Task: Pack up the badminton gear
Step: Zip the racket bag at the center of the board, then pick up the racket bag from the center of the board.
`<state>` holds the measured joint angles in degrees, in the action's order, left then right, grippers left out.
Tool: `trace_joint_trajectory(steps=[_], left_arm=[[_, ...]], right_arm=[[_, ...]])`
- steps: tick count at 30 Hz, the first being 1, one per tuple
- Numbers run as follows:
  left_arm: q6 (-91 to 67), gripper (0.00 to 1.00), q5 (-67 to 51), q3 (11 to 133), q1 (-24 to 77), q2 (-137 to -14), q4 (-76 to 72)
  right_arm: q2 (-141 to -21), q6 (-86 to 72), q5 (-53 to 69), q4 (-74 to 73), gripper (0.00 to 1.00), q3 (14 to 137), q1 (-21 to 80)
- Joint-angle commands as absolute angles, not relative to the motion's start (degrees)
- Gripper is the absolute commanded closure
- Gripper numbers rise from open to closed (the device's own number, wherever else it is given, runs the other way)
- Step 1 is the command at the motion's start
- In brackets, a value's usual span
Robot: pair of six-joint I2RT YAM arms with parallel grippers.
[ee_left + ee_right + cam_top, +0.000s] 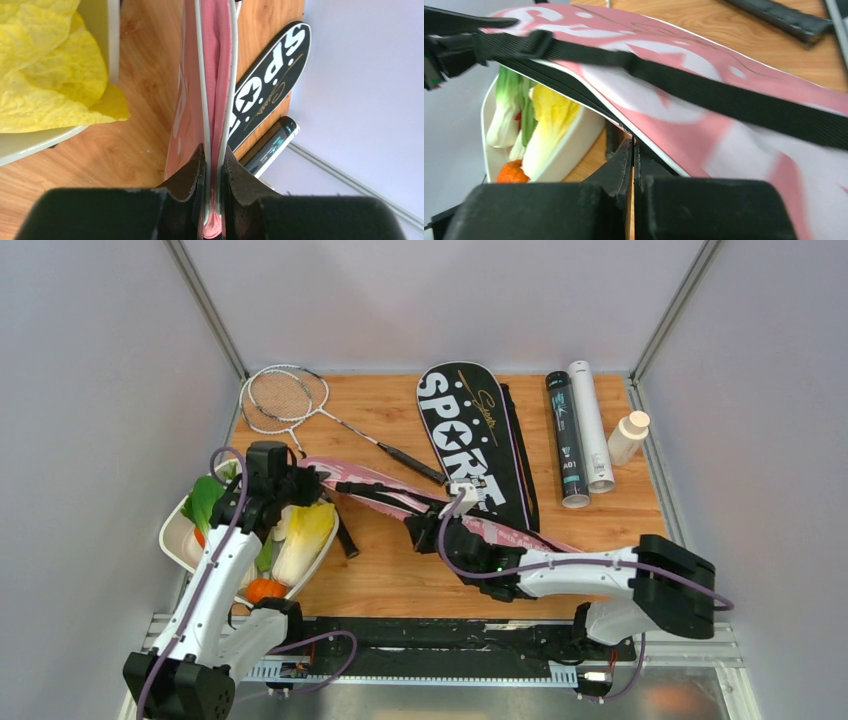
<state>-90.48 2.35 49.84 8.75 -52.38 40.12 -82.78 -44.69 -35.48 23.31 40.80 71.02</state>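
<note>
Bench (380, 580) state: pink racket bag (490, 531) lies slantwise across the middle, one end by the vegetable tray (172, 536), the other running toward the right arm. It sits between the two grippers.

Left gripper (212, 156): narrow, clamped on the white-piped edge of the pink bag's end, with pink fabric showing between the two piping lines. That end is lifted above the wood beside the tray.

Right gripper (633, 148): fingers pressed fully together, at the bag's lower edge near its middle. Cannot tell whether anything thin is pinched there. A black strap (704, 91) runs along the bag's face above it.

Black "SPORT" racket bag (470, 440): flat on the bench, far centre, its near end touching the pink bag.

Rackets (285, 400): far left corner, heads overlapping, one black grip (410, 463) reaching toward the pink bag.

Black tube (567, 440) and white tube (592, 425): side by side, touching, right of the black bag. Small white bottle (628, 437) with a tan cap stands just right of them.

Tray holds napa cabbage (305, 535) and green leaves.
</note>
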Motion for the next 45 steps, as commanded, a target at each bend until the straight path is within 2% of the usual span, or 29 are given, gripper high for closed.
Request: trace_joint_trajectory(steps=[1, 8, 12, 18, 26, 31, 36, 41, 42, 45], left_arm=[[-87.49, 1.00, 7.49, 55.33, 8.44, -52.80, 33.47], [-82.76, 1.00, 8.03, 62.66, 8.46, -57.64, 26.95], [-80.26, 1.00, 9.87, 71.06, 7.79, -64.48, 31.82], [-79.59, 1.00, 12.86, 77.20, 5.36, -67.96, 33.41], [-76.90, 1.00, 12.73, 86.72, 0.53, -73.59, 39.61], [-75.52, 1.00, 9.37, 89.85, -5.76, -76.49, 41.13], [-72.52, 1.00, 5.55, 92.79, -14.18, -78.45, 44.06], [-71.54, 1.00, -3.10, 90.91, -18.96, -77.37, 38.65], [-71.54, 1.00, -5.20, 88.97, -18.93, -77.05, 36.99], [-73.56, 1.00, -14.10, 82.78, -17.43, -74.53, 26.08]], right_arm=[[-73.59, -48.33, -40.29, 9.42, 1.00, 35.66, 69.75], [-56.29, -53.03, -45.51, -12.48, 1.00, 30.16, 68.53], [-48.00, -53.93, -43.09, -19.71, 1.00, 26.68, 61.30], [-37.61, -52.99, -41.77, -29.16, 1.00, 26.46, 50.26], [-36.02, -46.35, -40.85, -30.01, 1.00, 27.15, 34.32], [-34.73, -40.97, -38.40, -29.37, 1.00, 26.88, 23.61], [-34.01, -38.46, -27.11, -25.70, 1.00, 24.93, 10.46], [-34.44, -32.03, -13.97, -19.72, 1.00, 26.24, 7.44], [-34.20, -30.44, -8.98, -18.24, 0.97, 27.37, 7.50], [-34.82, -27.36, 9.01, -17.45, 0.73, 33.50, 7.85]])
